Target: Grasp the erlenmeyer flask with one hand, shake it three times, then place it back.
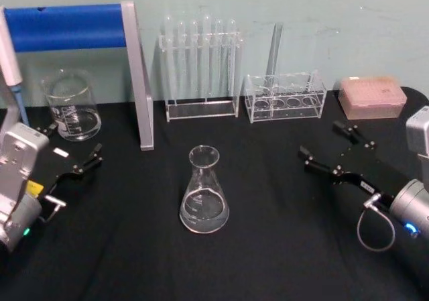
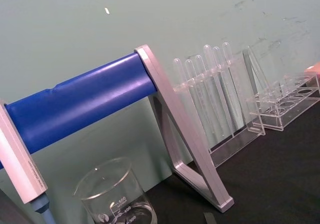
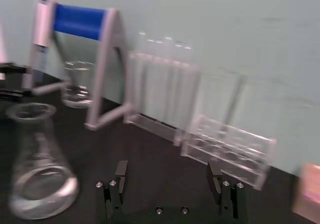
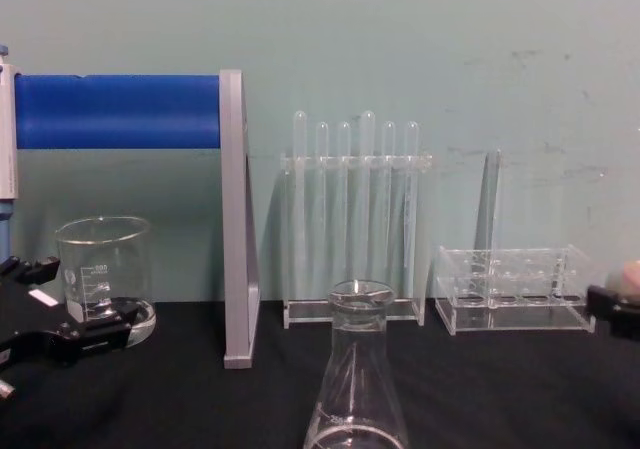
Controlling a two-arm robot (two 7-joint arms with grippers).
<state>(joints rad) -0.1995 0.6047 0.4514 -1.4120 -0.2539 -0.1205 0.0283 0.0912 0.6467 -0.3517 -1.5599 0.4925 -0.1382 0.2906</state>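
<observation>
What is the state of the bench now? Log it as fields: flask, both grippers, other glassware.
erlenmeyer flask: upright, centre of the black table, ungrasped
left gripper: open, low at the left, in front of the beaker
right gripper: open, right of the flask, apart from it
beaker: upright, back left
test tube rack: behind the flask, by the wall
grasp: not yet made

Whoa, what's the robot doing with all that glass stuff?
Nothing is being held right now. The erlenmeyer flask stands upright in the middle of the black table, and neither claw touches it. The right claw is open, off to the flask's right with its fingers pointing toward the racks, but it looks like the one that may grab the flask. The left claw is open too, over by the beaker. The shaking has not yet begun.
</observation>
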